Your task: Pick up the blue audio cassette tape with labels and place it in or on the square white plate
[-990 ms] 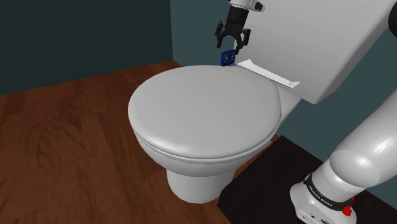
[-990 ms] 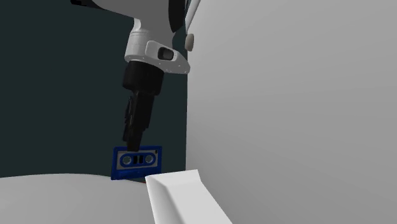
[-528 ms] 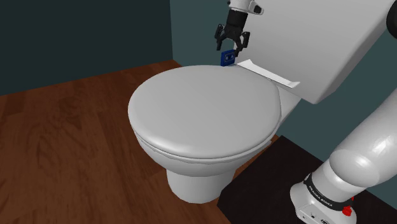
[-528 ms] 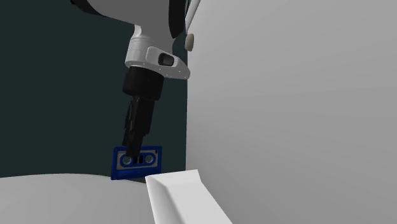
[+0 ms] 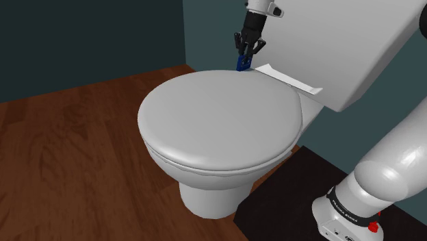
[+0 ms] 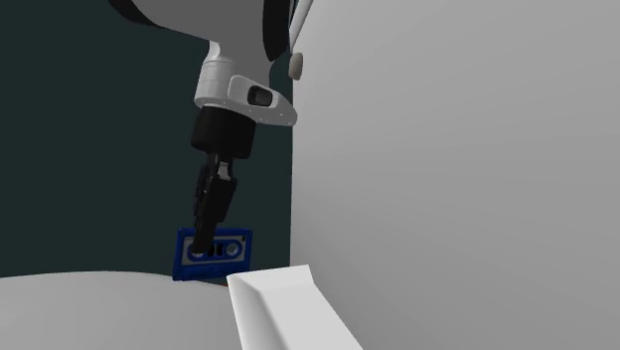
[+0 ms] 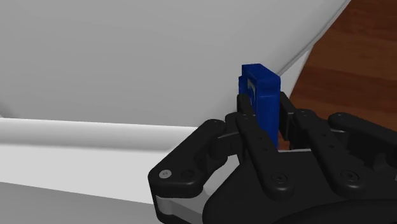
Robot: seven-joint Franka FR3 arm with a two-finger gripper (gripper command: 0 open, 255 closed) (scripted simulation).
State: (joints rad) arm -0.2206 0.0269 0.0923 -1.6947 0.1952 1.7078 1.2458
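**End effector clamped on the cassette; transfer to the plate pending**

We find the end effector (image 7: 264, 107) closed on the blue cassette (image 7: 259, 89). In the wrist view its two black fingers (image 7: 245, 105) press the flat faces, one on each side. The cassette stands on edge, so its thin body fits between the narrow jaws.

The second exterior view adds what the wrist view hides: the labelled face with its two reel windows, and the end effector (image 6: 205, 239) reaching down over the upper edge. We cannot tell whether the lower edge rests on the toilet lid (image 5: 219, 120) or hangs just above it.

The shoulder view gives the layout. The cassette (image 5: 241, 64) is at the back of the lid, just beside the square white plate (image 5: 291, 78), which lies at the foot of the tank (image 5: 342, 48).

We judge the grasp complete. A lift and a short sideways carry remain.
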